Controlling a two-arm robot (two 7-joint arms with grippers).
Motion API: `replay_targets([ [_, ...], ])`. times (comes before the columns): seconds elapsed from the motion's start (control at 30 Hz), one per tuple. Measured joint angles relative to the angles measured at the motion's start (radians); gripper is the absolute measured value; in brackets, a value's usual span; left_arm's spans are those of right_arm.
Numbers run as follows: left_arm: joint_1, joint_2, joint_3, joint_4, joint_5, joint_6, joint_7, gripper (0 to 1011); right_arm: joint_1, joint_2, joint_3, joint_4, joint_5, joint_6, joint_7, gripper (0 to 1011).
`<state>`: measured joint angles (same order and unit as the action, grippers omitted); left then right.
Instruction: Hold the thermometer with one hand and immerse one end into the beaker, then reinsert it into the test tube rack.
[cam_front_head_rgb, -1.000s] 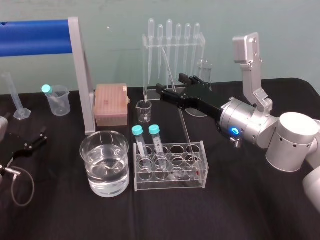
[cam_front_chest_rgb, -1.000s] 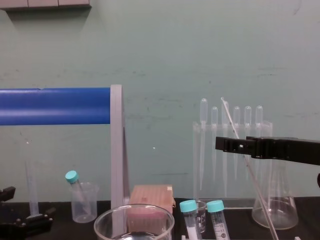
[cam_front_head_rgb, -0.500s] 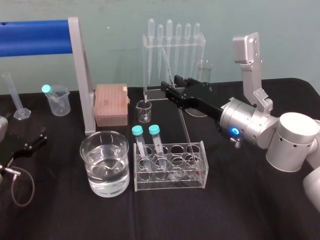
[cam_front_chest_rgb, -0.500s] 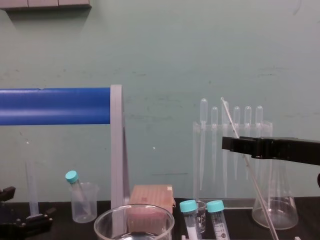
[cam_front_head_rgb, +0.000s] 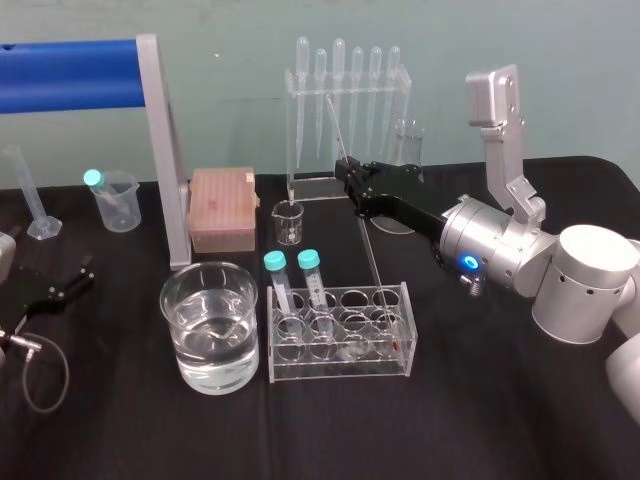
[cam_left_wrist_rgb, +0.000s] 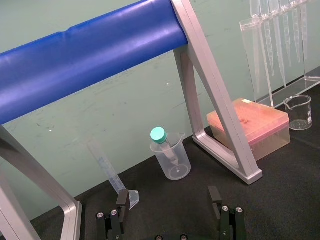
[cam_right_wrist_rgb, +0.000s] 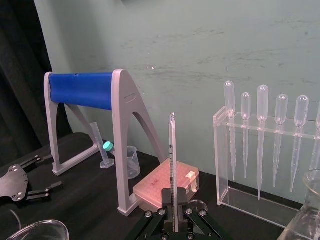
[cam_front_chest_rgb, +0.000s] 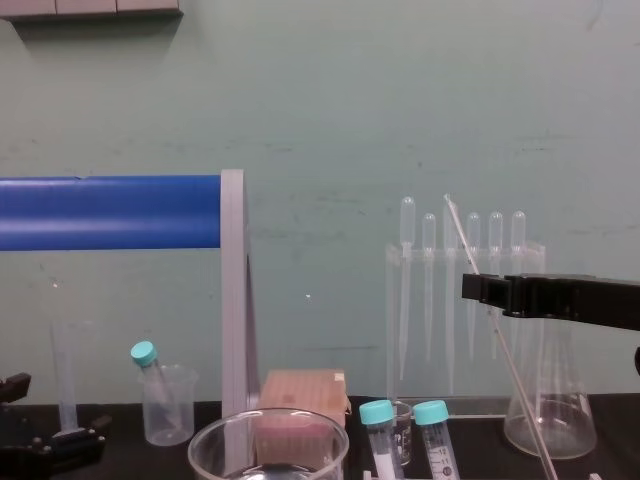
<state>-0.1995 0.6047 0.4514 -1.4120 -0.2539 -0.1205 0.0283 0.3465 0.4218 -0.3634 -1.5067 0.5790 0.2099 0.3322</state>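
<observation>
The right gripper (cam_front_head_rgb: 352, 184) is clamped on the thermometer (cam_front_head_rgb: 371, 252), which leans in the test tube rack's (cam_front_head_rgb: 404, 335) far-right hole. The beaker (cam_front_head_rgb: 176, 325) stands just left of the rack, and the pipette stand (cam_front_head_rgb: 402, 85) is close behind the gripper. The left gripper (cam_left_wrist_rgb: 167, 200) lies near the table's left edge, fingers apart.

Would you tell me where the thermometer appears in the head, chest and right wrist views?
Head view: thermometer at centre, leaning from the test tube rack, in the right claw.
Chest view: right of centre, slanting across the pipette rack.
Right wrist view: mid-picture, rising from the claw.
Shared landmark: the pipette rack.
Left claw idle, far left.
</observation>
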Motion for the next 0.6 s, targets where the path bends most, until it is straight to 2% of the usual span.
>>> replay_targets([
  [0.6,0.000,0.000,0.000,0.000,0.000,0.000,0.000,1008,0.000,0.000,0.000,0.000,0.000,0.000,0.000,57],
])
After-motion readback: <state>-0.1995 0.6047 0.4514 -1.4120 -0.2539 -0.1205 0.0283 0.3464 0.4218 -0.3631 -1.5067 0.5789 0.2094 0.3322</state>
